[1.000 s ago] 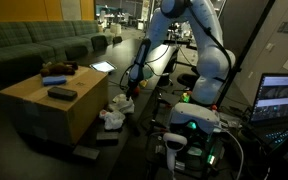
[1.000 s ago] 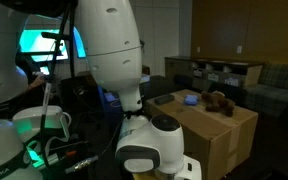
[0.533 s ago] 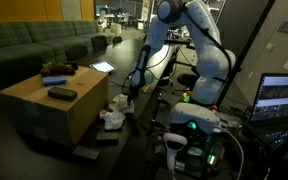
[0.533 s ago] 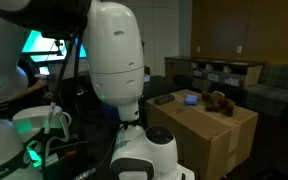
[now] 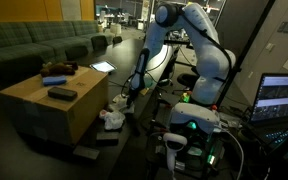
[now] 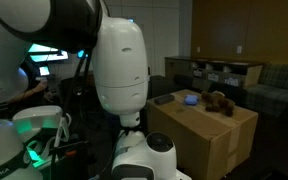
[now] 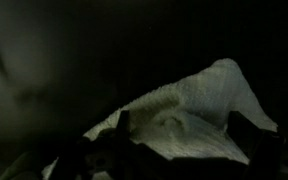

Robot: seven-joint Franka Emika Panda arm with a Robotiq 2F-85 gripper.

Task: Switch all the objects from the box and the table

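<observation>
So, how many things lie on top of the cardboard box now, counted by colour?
dark flat block: 1
blue flat item: 1
brown lumpy thing: 1
Total on the box: 3

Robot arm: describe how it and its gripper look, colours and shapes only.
The arm is glossy white, built of rounded, bulbous segments with dark bands at the joints. The gripper at its end is small and dark. A thin dark cable seems to run along the forearm.
</observation>
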